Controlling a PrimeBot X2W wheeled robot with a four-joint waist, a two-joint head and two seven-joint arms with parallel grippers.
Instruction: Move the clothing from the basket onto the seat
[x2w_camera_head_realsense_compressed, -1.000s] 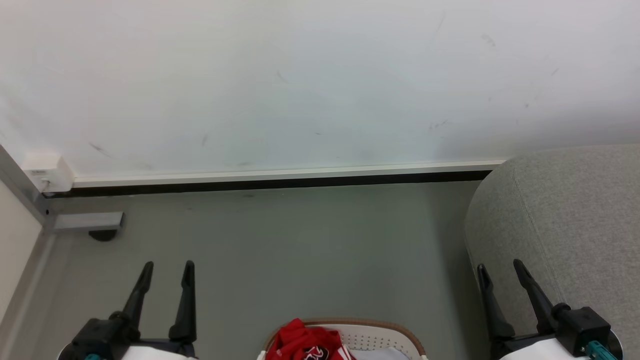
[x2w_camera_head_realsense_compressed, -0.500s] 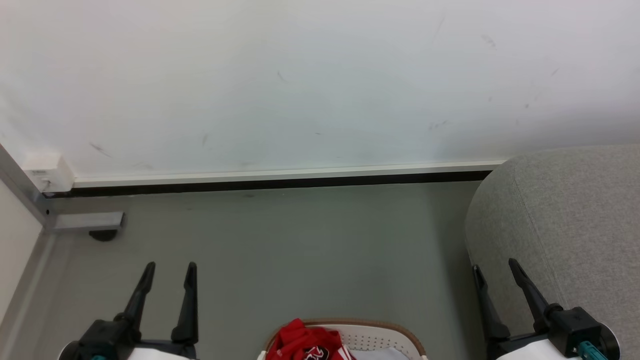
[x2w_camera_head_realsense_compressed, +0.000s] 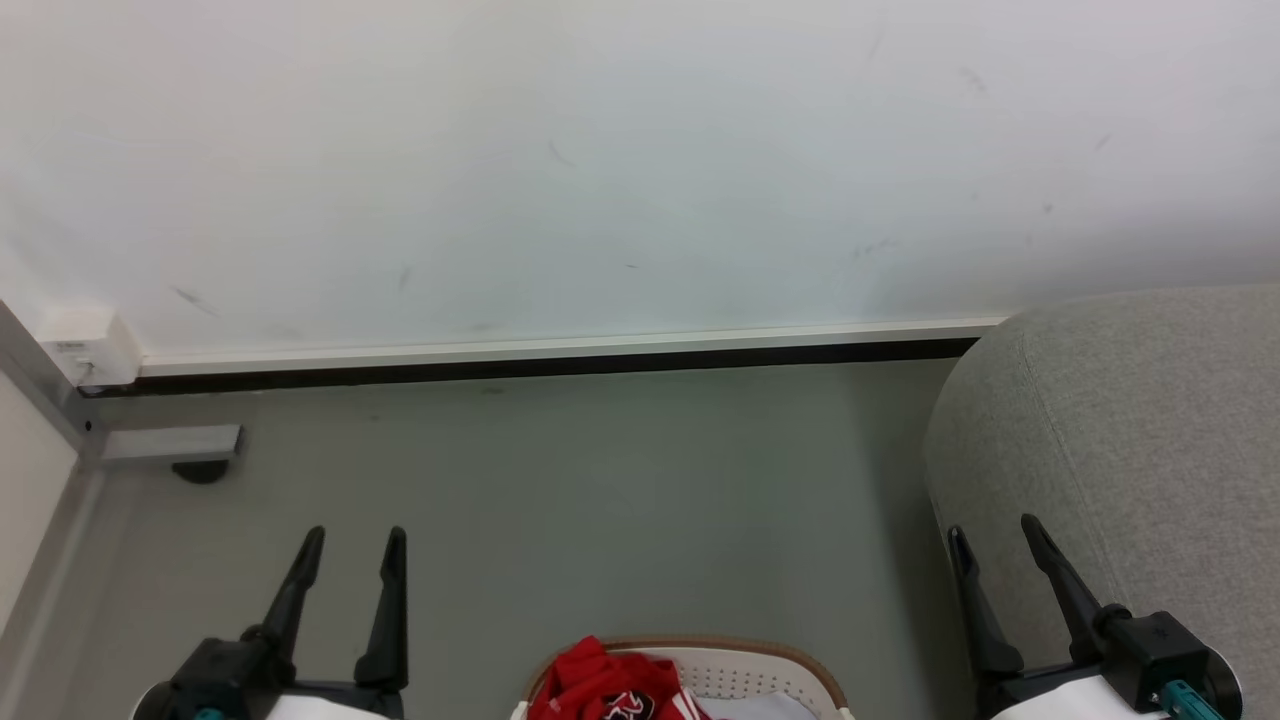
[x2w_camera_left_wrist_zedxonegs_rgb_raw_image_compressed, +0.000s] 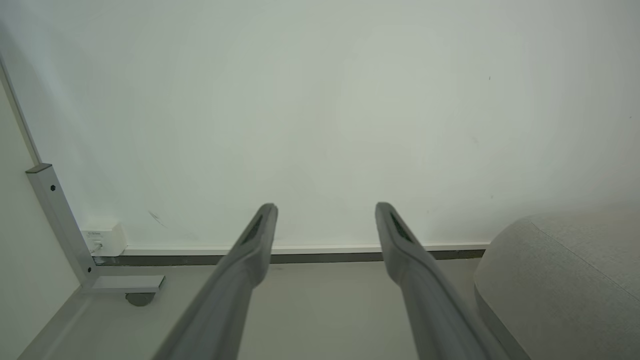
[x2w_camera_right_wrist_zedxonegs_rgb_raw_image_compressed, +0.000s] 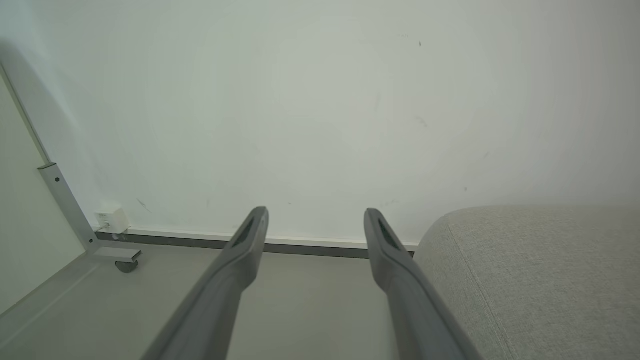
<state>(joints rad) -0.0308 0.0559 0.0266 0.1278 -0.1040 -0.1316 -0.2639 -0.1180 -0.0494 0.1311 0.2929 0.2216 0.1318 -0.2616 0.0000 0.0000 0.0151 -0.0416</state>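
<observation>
Very little has changed over the last second. The whole head view has slid a touch to the left, so the small white wall box (x2w_camera_head_realsense_compressed: 88, 342) at far left, the basket and the seat all sit slightly off their earlier spots together. Read that as the camera turning, not the things moving. Against that shift, your left gripper (x2w_camera_head_realsense_compressed: 355, 532) has crept a little to the right, toward the basket, while the right gripper (x2w_camera_head_realsense_compressed: 990, 523) has kept its place beside the seat. For the task, this means no garment has been lifted, and you are at most lining up a first reach.

The clothing (x2w_camera_head_realsense_compressed: 600, 685), a red bundle with a black-and-white mark, lies in the left part of the basket (x2w_camera_head_realsense_compressed: 760, 652). The basket sits at the near edge of the head view, between the two grippers and apart from both. The seat (x2w_camera_head_realsense_compressed: 1130, 420) stands to the right, with no red clothing on the part you can see.

Your left gripper has its fingers spread wide, pointing toward the far wall, holding and touching nothing. Your right gripper is likewise spread wide and empty. Its fingers overlap the seat's left flank in the head view, and I cannot tell whether they brush the fabric.
</observation>
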